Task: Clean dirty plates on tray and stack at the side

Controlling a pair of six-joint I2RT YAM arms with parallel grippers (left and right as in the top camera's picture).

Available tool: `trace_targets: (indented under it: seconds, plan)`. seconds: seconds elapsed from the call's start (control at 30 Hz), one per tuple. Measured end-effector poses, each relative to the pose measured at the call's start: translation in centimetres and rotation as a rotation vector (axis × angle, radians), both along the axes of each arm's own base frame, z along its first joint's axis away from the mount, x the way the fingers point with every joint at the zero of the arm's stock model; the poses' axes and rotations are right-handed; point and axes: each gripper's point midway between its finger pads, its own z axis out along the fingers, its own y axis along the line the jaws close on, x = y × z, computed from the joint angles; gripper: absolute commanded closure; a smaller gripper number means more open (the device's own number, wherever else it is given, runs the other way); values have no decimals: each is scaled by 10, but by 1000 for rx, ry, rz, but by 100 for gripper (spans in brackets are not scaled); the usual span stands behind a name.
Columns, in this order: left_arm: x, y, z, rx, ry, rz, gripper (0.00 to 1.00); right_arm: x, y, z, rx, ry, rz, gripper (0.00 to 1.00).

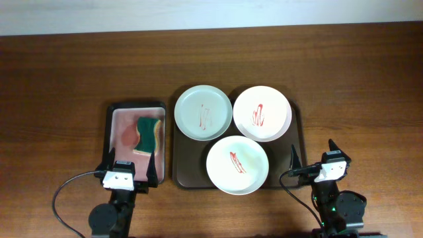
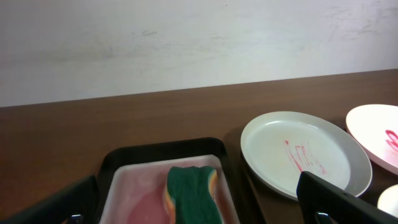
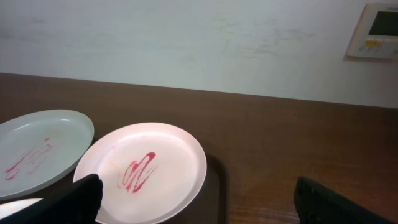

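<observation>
Overhead view: the left gripper [image 1: 132,155] sits at the near edge of the table [image 1: 66,66] with its jaws spread wide and nothing between them, its fingertips reaching over the near end of a small black bin [image 1: 114,111] with a pink inside. In that bin lies a sponge [image 1: 149,134], green on top and yellow below, towards the right wall, with a reddish patch beside it on the left. The left wrist view shows the same sponge [image 2: 191,193] just ahead of the open fingers [image 2: 339,199]. The right gripper [image 1: 312,145] is likewise wide open and empty, standing just off the near right corner of the dark tray [image 1: 299,132]. On this tray rest three round plates, each smeared with red streaks: a pale green plate [image 1: 203,112] at the far left, a pinkish plate [image 1: 262,113] at the far right, and a white plate [image 1: 236,164] in front, between and close to the other two. The right wrist view looks across the pinkish plate [image 3: 143,168] towards a light wall.
</observation>
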Motion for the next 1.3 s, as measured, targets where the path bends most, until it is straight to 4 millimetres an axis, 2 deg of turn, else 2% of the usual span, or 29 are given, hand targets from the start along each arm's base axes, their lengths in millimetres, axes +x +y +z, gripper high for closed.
trace_targets:
  seconds: [0.57,0.63,0.73,0.83,0.9,0.97,1.07,1.17,1.3]
  plan:
    - [0,0,1,-10,-4,1,1,0,2,1,3,-5,13,1]
    - [0,3,-4,-46,30,23,1,0,3,5,42,-15,16,1]
    - [-3,6,-17,-67,133,46,1,-1,4,-1,81,27,14,1]
    - [-6,7,-25,-75,266,57,1,-5,4,-5,101,133,10,1]
    - [-2,7,-11,-71,330,60,1,-7,4,7,104,216,7,1]
    - [-1,7,-12,-66,412,63,0,-8,6,10,106,312,14,1]
    - [12,6,-12,-54,576,71,1,3,16,25,121,471,60,1]
    - [27,4,-15,-45,770,69,1,10,24,19,142,689,87,1]
    - [34,1,-24,-35,1049,70,1,15,28,10,160,917,90,1]
